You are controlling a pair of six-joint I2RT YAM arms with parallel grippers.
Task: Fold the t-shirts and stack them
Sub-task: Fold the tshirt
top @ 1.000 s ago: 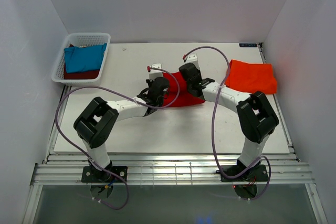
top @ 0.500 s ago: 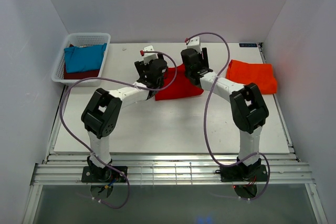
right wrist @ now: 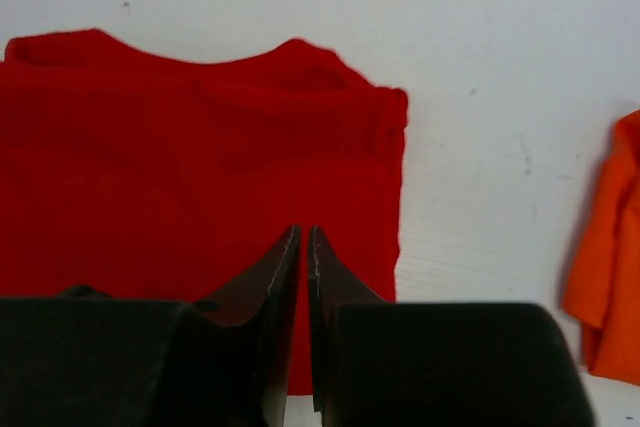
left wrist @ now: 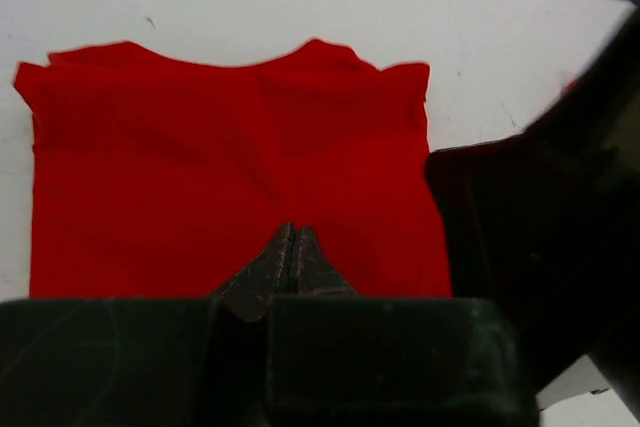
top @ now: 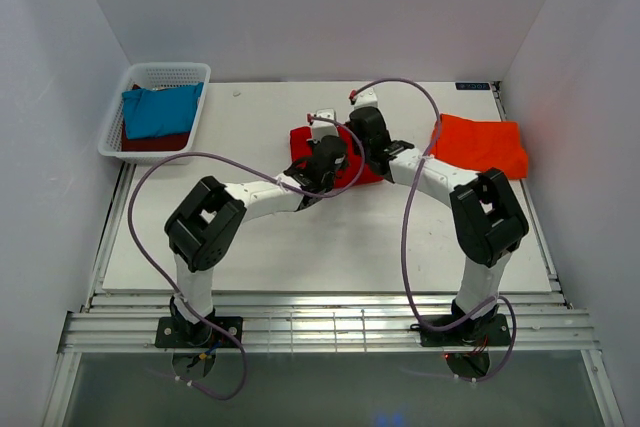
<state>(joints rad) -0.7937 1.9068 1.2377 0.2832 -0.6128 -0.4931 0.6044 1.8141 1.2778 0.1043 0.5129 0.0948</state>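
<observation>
1. While lying at the middle of the table (top: 330, 237), showing as a compact, squared rectangle: the red t-shirt (top: 300, 139), neckline edge turned away from the arms.
2. Comparing with half a second back: appearing tighter and straighter now than the looser, slanting spread then, with the left arm shifting rightward over it.
3. Judging from that: finishing the last fold here, and leaving the stacking not yet done, probably onto the orange-red t-shirt (top: 480, 145), folded and well apart at the right.
4. Hanging over the near part of the red cloth with the left gripper (left wrist: 292, 237), jaws pressed fully together and pinching no cloth that shows.
5. Standing just beside it with the right gripper (right wrist: 303, 237), over the shirt's right portion near its right edge, jaws closed to a hairline slit and holding nothing visible; not telling whether either pair of tips is touching the fabric.
6. Moving outward: finding the teal-blue t-shirt (top: 160, 112) resting on the dark maroon t-shirt (top: 150, 143) inside the white basket (top: 165, 67) at the far left corner, well apart from both grippers.
</observation>
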